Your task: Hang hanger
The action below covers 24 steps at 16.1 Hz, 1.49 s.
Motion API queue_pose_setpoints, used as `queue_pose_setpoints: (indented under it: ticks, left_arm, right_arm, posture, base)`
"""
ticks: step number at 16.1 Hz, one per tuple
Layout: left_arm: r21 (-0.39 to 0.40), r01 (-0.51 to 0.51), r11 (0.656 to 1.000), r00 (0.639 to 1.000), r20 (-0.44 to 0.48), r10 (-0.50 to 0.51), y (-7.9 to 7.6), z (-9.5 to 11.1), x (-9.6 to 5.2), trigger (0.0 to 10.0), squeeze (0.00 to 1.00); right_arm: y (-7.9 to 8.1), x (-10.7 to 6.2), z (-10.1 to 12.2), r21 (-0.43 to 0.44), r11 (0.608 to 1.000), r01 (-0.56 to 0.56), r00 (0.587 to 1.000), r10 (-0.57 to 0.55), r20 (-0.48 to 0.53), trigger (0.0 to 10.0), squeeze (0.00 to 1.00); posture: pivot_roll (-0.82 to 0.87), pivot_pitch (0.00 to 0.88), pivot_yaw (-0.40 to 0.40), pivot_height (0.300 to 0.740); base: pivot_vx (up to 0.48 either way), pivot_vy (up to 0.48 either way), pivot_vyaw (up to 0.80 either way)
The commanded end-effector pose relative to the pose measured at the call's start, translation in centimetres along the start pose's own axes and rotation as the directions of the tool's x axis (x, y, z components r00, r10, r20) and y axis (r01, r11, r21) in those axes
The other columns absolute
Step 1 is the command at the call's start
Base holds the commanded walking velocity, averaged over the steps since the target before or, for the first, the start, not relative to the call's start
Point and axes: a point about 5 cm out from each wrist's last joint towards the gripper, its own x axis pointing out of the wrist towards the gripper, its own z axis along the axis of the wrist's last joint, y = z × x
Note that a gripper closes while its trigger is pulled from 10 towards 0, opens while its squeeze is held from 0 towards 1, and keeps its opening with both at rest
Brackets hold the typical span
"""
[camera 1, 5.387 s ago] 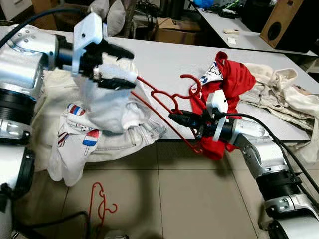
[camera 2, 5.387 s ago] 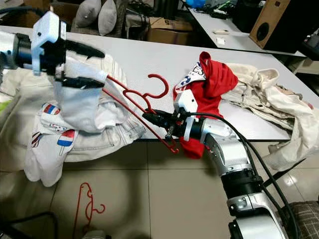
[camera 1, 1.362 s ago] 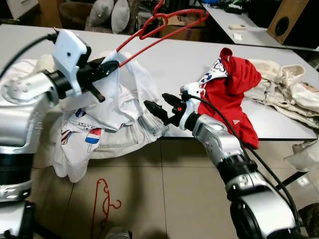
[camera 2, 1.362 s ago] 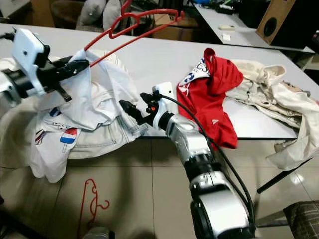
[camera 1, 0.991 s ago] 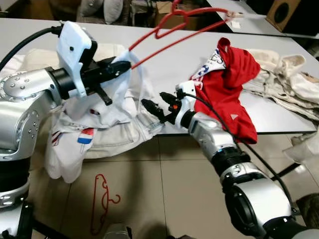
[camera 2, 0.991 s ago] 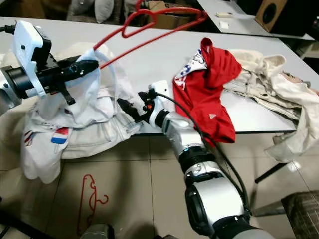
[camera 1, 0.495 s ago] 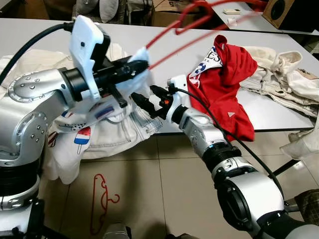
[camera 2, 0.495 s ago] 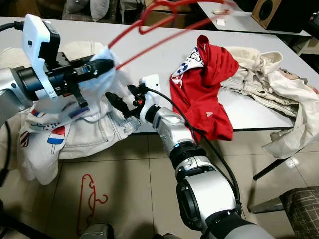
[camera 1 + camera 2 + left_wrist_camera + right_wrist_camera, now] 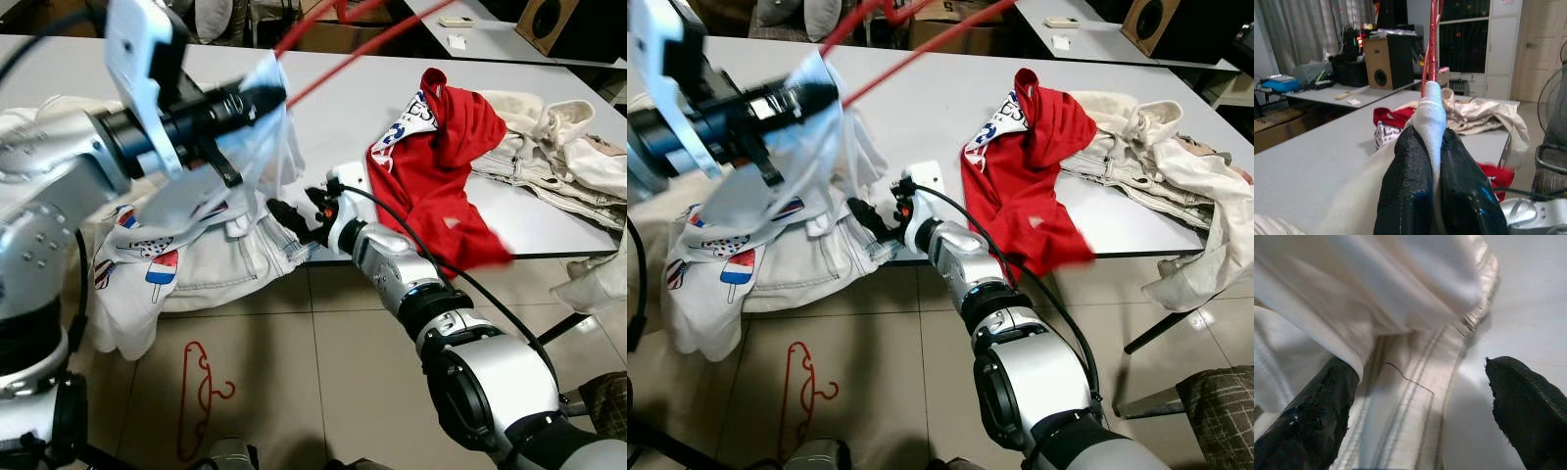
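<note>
Left eye view, left tool [image 9: 257, 98]: raised above the tabletop [image 9: 333, 108], its fingers pressed together on a fold of the white shirt [image 9: 211, 196] and the end of the red hanger [image 9: 338, 59].
Left eye view, red hanger: slants up from that grip over the tabletop; its top runs off the frame.
Left eye view, right tool [image 9: 286, 217]: low at the tabletop's front edge, fingers parted at the hem of the pale clothing.
Left eye view, floor: a second red hanger [image 9: 201, 392] lies on the tiles.
Right eye view, tabletop: a red garment [image 9: 1029, 186] drapes over the front edge; cream clothes [image 9: 1146, 186] lie past it on the robot's right.
Left wrist view, left tool: two black fingers [image 9: 1405, 196] clamp white cloth, with the hanger's red wire rising straight out of the fold.
Right wrist view, right tool [image 9: 1420, 411]: black fingers [image 9: 1317, 416] stand wide apart, with seamed pale fabric [image 9: 1415, 367] between them, lying on the grey surface.
</note>
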Motion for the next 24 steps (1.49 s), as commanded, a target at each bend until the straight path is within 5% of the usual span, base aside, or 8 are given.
queue_pose_setpoints:
  ticks: [1, 4, 6, 9, 16, 17, 19, 24]
  left_arm:
    - [0.006, 0.008, 1.000, 1.000, 0.013, -0.008, 0.0, 0.6, -0.1, 0.0, 0.00]
    - [0.006, 0.009, 1.000, 1.000, 0.009, -0.009, 0.1, 0.7, -0.1, 0.0, 0.00]
    - [0.023, -0.009, 1.000, 1.000, -0.019, 0.010, 0.3, 0.3, -0.1, 0.0, 0.00]
    - [0.012, -0.009, 1.000, 1.000, -0.002, 0.009, 0.4, 0.5, -0.1, 0.0, 0.00]
    - [0.013, -0.002, 1.000, 1.000, 0.024, 0.002, 0.6, 1.2, -0.1, 0.0, 0.00]
    - [0.018, 0.000, 1.000, 1.000, 0.015, -0.001, 0.5, 1.1, 0.0, 0.0, 0.00]
    - [0.038, -0.014, 0.999, 1.000, -0.024, 0.015, 0.5, 0.3, 0.0, 0.0, 0.00]
    - [0.037, -0.046, 0.998, 0.997, -0.058, 0.048, 0.6, -1.0, 0.1, 0.0, 0.00]
  right_arm:
    - [-0.8, -0.4, 0.2, 0.016, 0.999, 0.032, 0.999, -0.032, -0.001, 10.0, 0.00]
    - [-0.9, -0.6, 0.4, 0.019, 1.000, 0.005, 1.000, -0.005, 0.031, 7.5, 0.00]
    - [-0.9, -0.8, 1.0, 0.022, 0.998, -0.051, 0.995, 0.049, 0.091, 10.0, 0.00]
    - [-1.3, -1.4, 0.2, -0.012, 0.999, -0.046, 0.997, 0.047, 0.057, 0.0, 0.00]
    - [-0.2, -1.2, -0.5, 0.024, 0.984, -0.178, 0.983, 0.176, 0.052, 0.0, 0.00]
    - [0.0, -1.1, -0.5, 0.026, 0.984, -0.174, 0.983, 0.172, 0.062, 10.0, 0.00]
    - [-0.1, -1.0, 0.0, 0.079, 0.988, -0.133, 0.985, 0.123, 0.118, 10.0, 1.00]
    - [0.4, -1.6, 1.6, 0.139, 0.964, -0.226, 0.919, 0.163, 0.359, 10.0, 1.00]
  posture:
    - [0.26, 0.138, -0.109, 0.740]
    - [0.27, 0.135, -0.104, 0.740]
    - [0.27, 0.131, -0.105, 0.740]
    - [0.26, 0.124, -0.098, 0.740]
    - [0.28, 0.118, -0.103, 0.740]
    - [0.28, 0.114, -0.105, 0.740]
    - [0.28, 0.110, -0.108, 0.740]
    - [0.27, 0.106, -0.104, 0.740]
  base:
    - [0.000, 0.000, 0.00]
    - [0.000, 0.000, 0.00]
    - [0.000, 0.000, 0.00]
    - [0.000, 0.000, 0.00]
    - [0.000, 0.000, 0.00]
    - [0.000, 0.000, 0.00]
    - [0.000, 0.000, 0.00]
    - [0.000, 0.000, 0.00]
